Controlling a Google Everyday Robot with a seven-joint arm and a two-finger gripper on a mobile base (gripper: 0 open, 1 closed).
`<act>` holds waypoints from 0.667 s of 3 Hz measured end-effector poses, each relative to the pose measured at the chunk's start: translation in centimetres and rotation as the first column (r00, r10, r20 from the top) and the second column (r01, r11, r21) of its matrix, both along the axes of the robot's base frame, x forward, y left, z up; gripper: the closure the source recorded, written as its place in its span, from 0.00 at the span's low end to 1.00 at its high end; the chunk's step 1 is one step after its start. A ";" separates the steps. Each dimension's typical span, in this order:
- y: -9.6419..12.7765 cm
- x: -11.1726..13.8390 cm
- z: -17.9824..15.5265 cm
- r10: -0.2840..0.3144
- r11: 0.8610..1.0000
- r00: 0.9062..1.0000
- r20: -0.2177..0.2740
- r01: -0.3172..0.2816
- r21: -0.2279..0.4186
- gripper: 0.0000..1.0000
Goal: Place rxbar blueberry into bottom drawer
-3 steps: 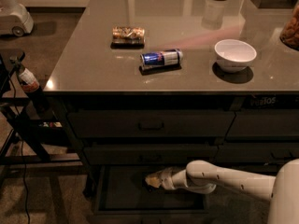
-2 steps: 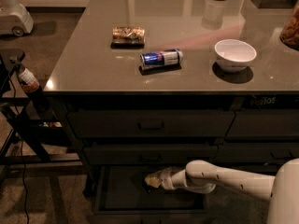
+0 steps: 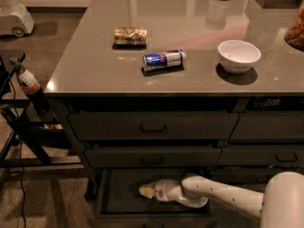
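pale gripper [image 3: 148, 191] inside open bottom drawer [image 3: 116, 196], hold unclear; can [image 3: 164, 59], bowl [image 3: 239, 55] overhead

Perhaps kitchen: counter [image 3: 95, 70], bowl [image 3: 239, 55]; gripper [image 3: 146, 191] in drawer [image 3: 118, 196]

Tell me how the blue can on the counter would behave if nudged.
The can lies on its side, so it would probably roll. Its shiny skin looks slippery. The gripper sits in the open bottom drawer.
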State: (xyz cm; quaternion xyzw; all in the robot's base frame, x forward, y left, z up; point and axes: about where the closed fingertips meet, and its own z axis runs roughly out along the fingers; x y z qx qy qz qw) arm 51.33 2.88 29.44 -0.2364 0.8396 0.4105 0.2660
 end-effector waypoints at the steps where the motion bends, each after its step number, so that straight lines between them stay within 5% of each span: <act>1: 1.6 0.1 -1.7 0.004 0.998 0.999 -0.033 -0.002 0.056 1.00; 2: 1.6 0.1 -1.7 0.004 0.998 0.999 -0.033 -0.002 0.056 1.00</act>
